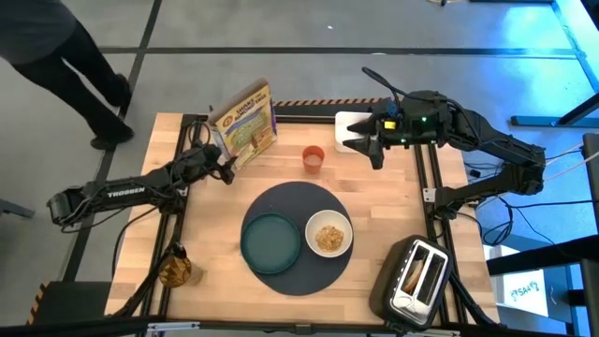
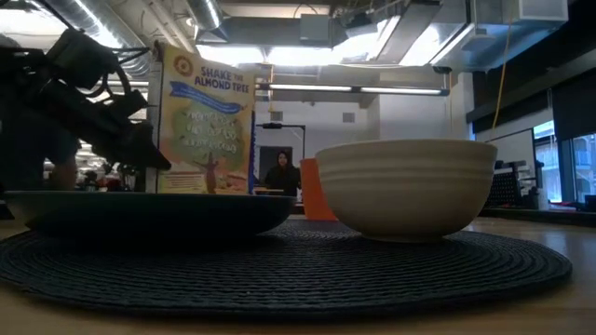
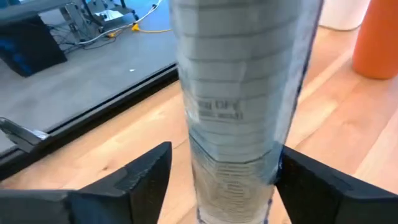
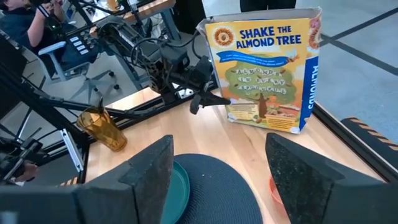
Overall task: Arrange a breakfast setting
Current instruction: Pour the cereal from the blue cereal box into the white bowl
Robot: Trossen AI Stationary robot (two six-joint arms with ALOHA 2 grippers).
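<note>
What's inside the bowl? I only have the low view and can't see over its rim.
Observer: Cereal. The high view shows it in the bowl, which sits on the mat.
Operator: Is the left gripper clamped on the box?
Observer: No. The left gripper straddles the edge of the box, and the left wrist view shows a gap between one finger and the box.
</note>
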